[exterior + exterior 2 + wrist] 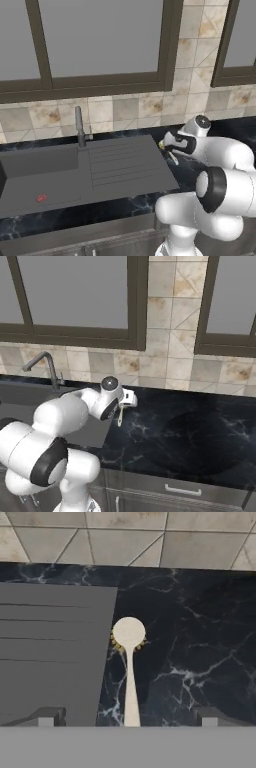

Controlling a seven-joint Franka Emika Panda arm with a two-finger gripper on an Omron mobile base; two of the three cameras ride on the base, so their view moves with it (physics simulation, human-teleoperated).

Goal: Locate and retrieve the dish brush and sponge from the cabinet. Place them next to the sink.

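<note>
Black marbled countertop (200, 637) lies under your pincer (127, 717). The left base view gives you the wide dark grey sink (75, 170) with its slim metal faucet (79, 125); the hand view gives you just its ribbed drainboard edge. Your pincer stands released, fingers spread. The white-handled, yellow-bristled dish brush (130, 662) lies between them, just beside the drainboard, head pointing away.

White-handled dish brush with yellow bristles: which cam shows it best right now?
Hand view. The white-handled dish brush with yellow bristles lies whole on the black marble counter beside the dark grey sink drainboard, between the open gripper's fingertips. Left base view shows most of it beside the gripper; right base view shows the handle.
</note>
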